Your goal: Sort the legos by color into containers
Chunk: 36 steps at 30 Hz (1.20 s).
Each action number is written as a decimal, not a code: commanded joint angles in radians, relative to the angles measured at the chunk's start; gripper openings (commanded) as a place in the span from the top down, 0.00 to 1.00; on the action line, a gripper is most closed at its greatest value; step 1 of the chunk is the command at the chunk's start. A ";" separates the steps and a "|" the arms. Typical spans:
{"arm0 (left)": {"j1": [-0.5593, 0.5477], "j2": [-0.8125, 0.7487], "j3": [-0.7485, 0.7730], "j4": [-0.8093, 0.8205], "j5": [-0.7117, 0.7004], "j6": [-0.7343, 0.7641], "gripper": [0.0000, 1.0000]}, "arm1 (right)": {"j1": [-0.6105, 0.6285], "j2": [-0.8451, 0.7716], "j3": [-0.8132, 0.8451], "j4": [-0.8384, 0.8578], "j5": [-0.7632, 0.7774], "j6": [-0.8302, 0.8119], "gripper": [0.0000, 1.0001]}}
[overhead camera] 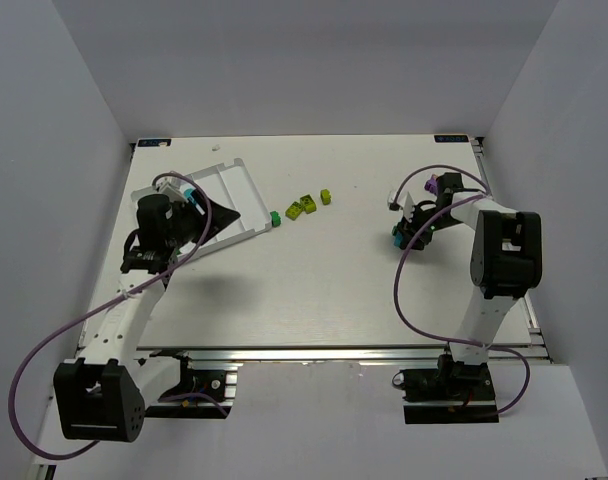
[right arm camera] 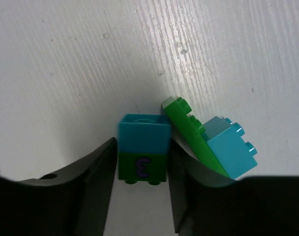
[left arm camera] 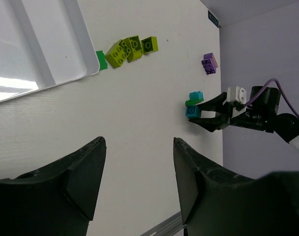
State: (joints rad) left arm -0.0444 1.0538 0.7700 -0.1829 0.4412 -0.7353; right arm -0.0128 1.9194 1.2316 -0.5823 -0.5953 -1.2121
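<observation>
The white tray (overhead camera: 232, 186) lies at the table's (overhead camera: 314, 290) far left, its long compartments set apart by raised ridges. The stretches seen by the left wrist camera show only bare white plastic; the rest of the tray is hidden under the left arm. The left gripper (left arm camera: 138, 167) hangs over the tray, its fingers spread wide with nothing between them. A dark green brick (left arm camera: 101, 60) sits just beside the tray's corner, and 3 yellow-green bricks (left arm camera: 131, 47) cluster near it on the table. Well apart, at the right side, the right gripper (right arm camera: 141, 169) is closing on a cyan-and-green stack (right arm camera: 143, 142), a finger at each flank. Touching that stack leans a tilted green plate with a cyan brick (right arm camera: 227, 147). A purple brick (left arm camera: 209, 64) lies farther back.
</observation>
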 commanded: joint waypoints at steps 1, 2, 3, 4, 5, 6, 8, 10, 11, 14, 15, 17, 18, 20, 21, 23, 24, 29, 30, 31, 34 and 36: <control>-0.028 0.011 -0.018 0.072 0.014 -0.045 0.33 | 0.002 0.016 0.039 -0.042 -0.026 -0.013 0.54; -0.047 0.015 -0.023 0.086 0.013 -0.056 0.33 | 0.002 0.013 0.037 -0.050 -0.027 -0.020 0.56; -0.060 0.023 -0.031 0.103 0.010 -0.079 0.33 | 0.002 0.006 0.032 -0.062 -0.026 -0.032 0.60; -0.074 0.029 -0.035 0.118 0.007 -0.091 0.33 | 0.002 0.001 0.031 -0.074 -0.029 -0.041 0.61; -0.109 0.049 -0.037 0.150 -0.002 -0.101 0.33 | 0.002 -0.005 0.028 -0.086 -0.032 -0.052 0.64; -0.130 0.061 -0.040 0.166 -0.010 -0.117 0.33 | 0.002 -0.022 0.019 -0.102 -0.043 -0.059 0.65; -0.201 0.112 -0.035 0.215 -0.036 -0.131 0.33 | 0.002 -0.043 0.009 -0.117 -0.060 -0.079 0.68; -0.247 0.153 -0.028 0.270 -0.047 -0.159 0.33 | 0.004 -0.077 0.008 -0.160 -0.110 -0.093 0.71; -0.290 0.176 -0.023 0.292 -0.047 -0.168 0.33 | 0.005 -0.089 0.012 -0.181 -0.132 -0.098 0.71; -0.359 0.273 0.003 0.370 -0.041 -0.203 0.33 | 0.011 -0.141 0.020 -0.249 -0.216 -0.116 0.73; -0.374 0.322 0.014 0.414 -0.026 -0.223 0.33 | 0.040 -0.176 0.017 -0.258 -0.259 -0.122 0.74; -0.415 0.374 0.047 0.459 -0.003 -0.246 0.33 | 0.069 -0.216 -0.001 -0.264 -0.294 -0.125 0.74; -0.431 0.424 0.063 0.477 0.025 -0.263 0.33 | 0.083 -0.253 -0.007 -0.266 -0.319 -0.127 0.74; -0.471 0.495 0.109 0.543 0.056 -0.286 0.33 | 0.129 -0.301 -0.023 -0.263 -0.343 -0.126 0.74; -0.494 0.515 0.121 0.566 0.065 -0.295 0.33 | 0.160 -0.316 -0.027 -0.258 -0.350 -0.125 0.74; -0.514 0.570 0.149 0.644 0.094 -0.340 0.33 | 0.188 -0.355 -0.038 -0.228 -0.359 -0.090 0.74; -0.532 0.589 0.156 0.669 0.105 -0.354 0.32 | 0.212 -0.365 -0.043 -0.215 -0.362 -0.077 0.74; -0.575 0.658 0.190 0.778 0.137 -0.412 0.32 | 0.270 -0.404 -0.041 -0.168 -0.376 -0.005 0.74; -0.584 0.670 0.189 0.787 0.143 -0.417 0.32 | 0.287 -0.405 -0.041 -0.160 -0.376 0.005 0.74; -0.589 0.675 0.189 0.796 0.145 -0.427 0.32 | 0.295 -0.408 -0.041 -0.154 -0.374 0.014 0.74; -0.601 0.684 0.187 0.813 0.154 -0.432 0.32 | 0.323 -0.411 -0.046 -0.108 -0.365 0.068 0.74; -0.606 0.684 0.189 0.815 0.156 -0.434 0.32 | 0.335 -0.411 -0.050 -0.076 -0.360 0.098 0.74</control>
State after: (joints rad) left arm -0.6418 1.7470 0.9298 0.5678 0.5697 -1.1522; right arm 0.3027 1.5364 1.1942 -0.7254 -0.9302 -1.1809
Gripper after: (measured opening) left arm 0.680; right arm 0.432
